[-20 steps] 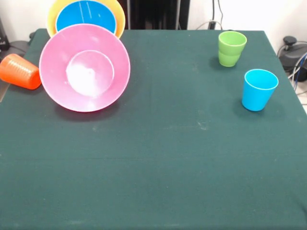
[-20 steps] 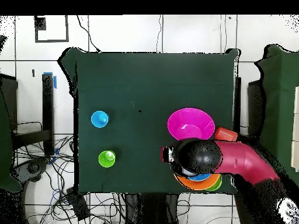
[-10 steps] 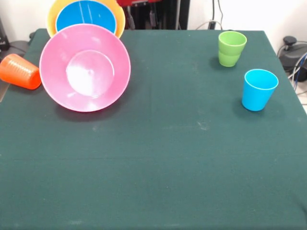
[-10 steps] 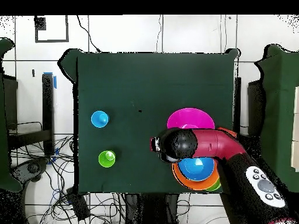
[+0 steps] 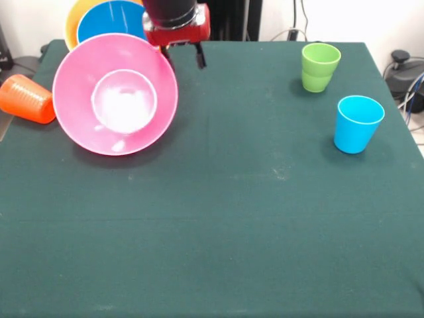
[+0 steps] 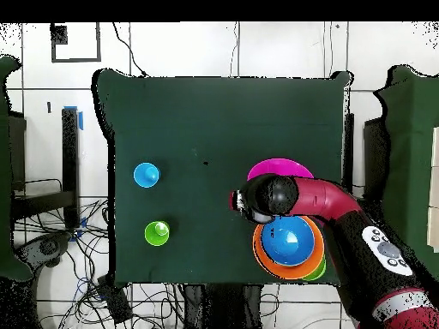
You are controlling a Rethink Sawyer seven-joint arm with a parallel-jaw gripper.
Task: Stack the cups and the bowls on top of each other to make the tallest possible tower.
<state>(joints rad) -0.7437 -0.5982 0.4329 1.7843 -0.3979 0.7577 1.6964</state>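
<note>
The large pink bowl (image 5: 116, 93) stands tilted on its side at the left, its opening facing the front camera. In the overhead view only its far rim (image 6: 279, 167) shows from under the arm. Behind it a blue bowl (image 5: 119, 20) sits inside the large orange bowl (image 5: 74, 23); this pile also shows in the overhead view (image 6: 287, 242), with a lime green rim (image 6: 318, 272) under it. The orange cup (image 5: 26, 99) lies on its side at the far left. The lime green cup (image 5: 320, 66) and light blue cup (image 5: 358, 124) stand upright at the right. My gripper (image 5: 183, 61) is open and empty at the pink bowl's upper right rim.
In the overhead view the blue cup (image 6: 146, 175) and green cup (image 6: 157, 232) stand apart on the left of the dark green table (image 6: 214, 120). The red arm (image 6: 330, 206) reaches over the bowl pile. Cables lie on the floor around the table.
The arm has come down into the front view, and the gripper now sits at the pink bowl's rim. The pink bowl has shifted slightly to the left.
</note>
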